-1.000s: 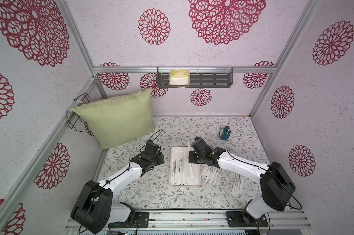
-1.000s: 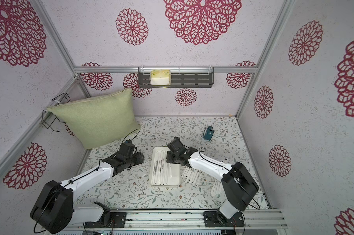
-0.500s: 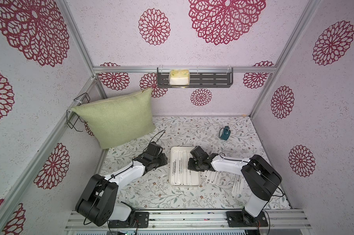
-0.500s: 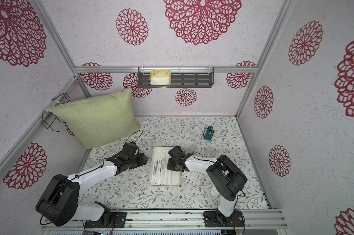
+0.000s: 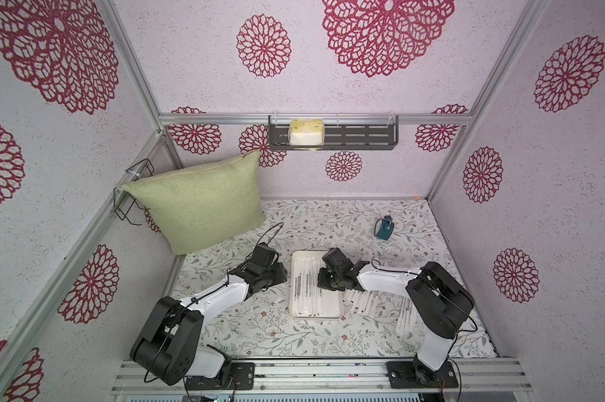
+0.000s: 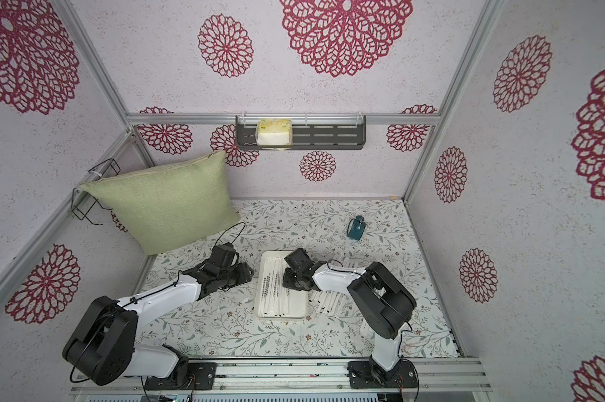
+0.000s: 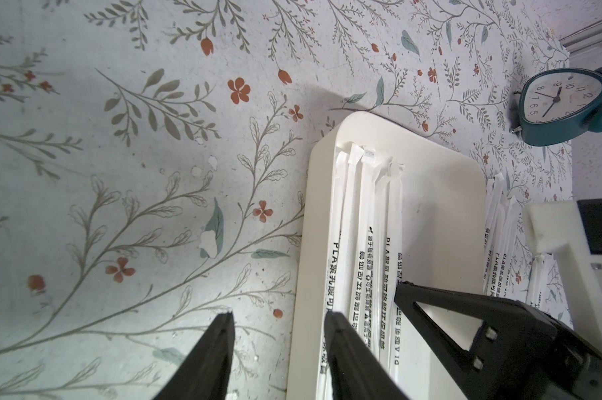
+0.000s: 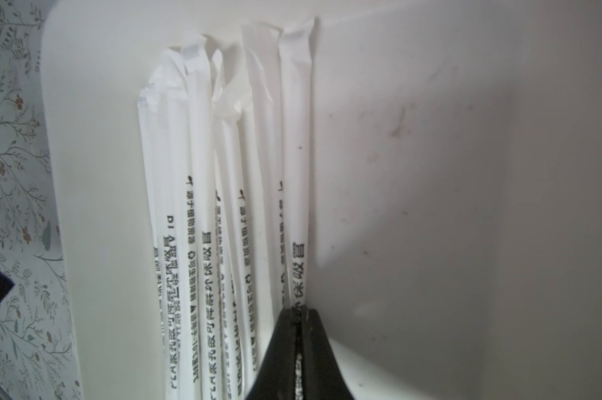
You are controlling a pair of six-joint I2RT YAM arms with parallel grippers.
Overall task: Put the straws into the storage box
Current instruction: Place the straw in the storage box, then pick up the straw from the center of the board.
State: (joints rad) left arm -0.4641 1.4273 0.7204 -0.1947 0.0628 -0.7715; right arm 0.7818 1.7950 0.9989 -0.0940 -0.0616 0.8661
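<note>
The storage box [image 5: 315,316] [image 6: 280,316] is a shallow white tray in the middle of the table. Several straws [image 5: 304,292] [image 7: 361,225] [image 8: 202,207] in white printed wrappers lie lengthwise along its left side. More straws [image 5: 367,302] [image 6: 328,301] lie fanned on the table just right of it. My right gripper [image 5: 323,282] [image 8: 301,311] is low inside the box, shut on the rightmost straw [image 8: 294,173] of the row. My left gripper [image 5: 283,275] [image 7: 280,315] is open at the box's left rim [image 7: 310,242], one finger over the table, one over the straws.
A teal alarm clock [image 5: 385,228] [image 7: 562,104] stands at the back right. A green pillow [image 5: 203,202] leans in the back left corner beside a wire rack [image 5: 134,195]. A dark slotted shelf [image 5: 332,135] on the back wall holds a yellow-white pack [image 5: 306,132].
My right arm has folded down and its gripper has sunk into the box with the straw. The left gripper has edged right to the box's rim.
</note>
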